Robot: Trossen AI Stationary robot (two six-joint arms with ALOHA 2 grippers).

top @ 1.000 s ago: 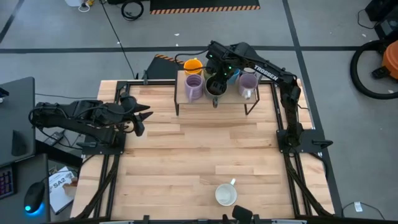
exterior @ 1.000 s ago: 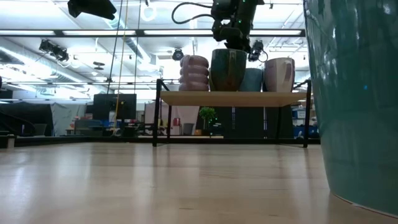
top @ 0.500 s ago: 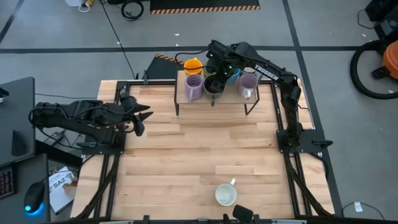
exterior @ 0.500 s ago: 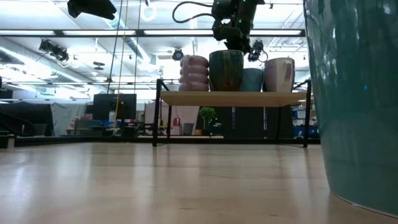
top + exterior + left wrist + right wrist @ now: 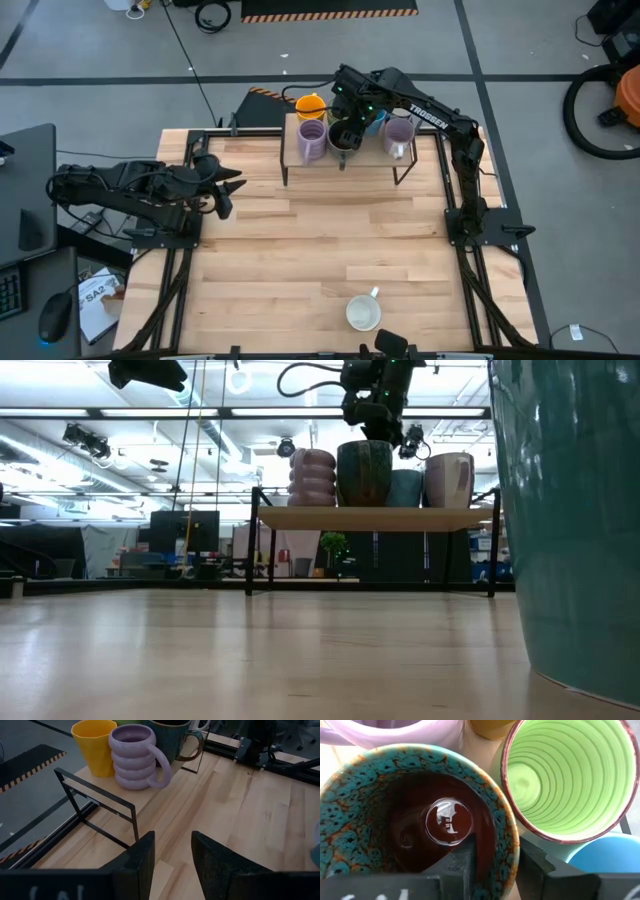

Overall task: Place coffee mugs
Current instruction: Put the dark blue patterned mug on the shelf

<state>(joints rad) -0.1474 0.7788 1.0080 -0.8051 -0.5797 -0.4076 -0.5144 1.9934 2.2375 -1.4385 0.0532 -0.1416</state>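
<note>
While my right arm reaches across the table's far edge, my right gripper (image 5: 347, 122) hangs over the shelf (image 5: 345, 152), one finger inside the dark brown mug (image 5: 415, 825) and one outside its rim, slightly parted. That mug stands on the shelf between two lilac mugs (image 5: 312, 139). My left gripper (image 5: 172, 857), fingers spread, waits well left of the shelf.

Just under your right gripper (image 5: 492, 865), the dark mug (image 5: 415, 820) is glossy glazed ceramic, speckled teal at the rim. Beside it, the green mug (image 5: 570, 775) looks ridged and satiny. The table (image 5: 300, 250) is pale, matt wood.
</note>
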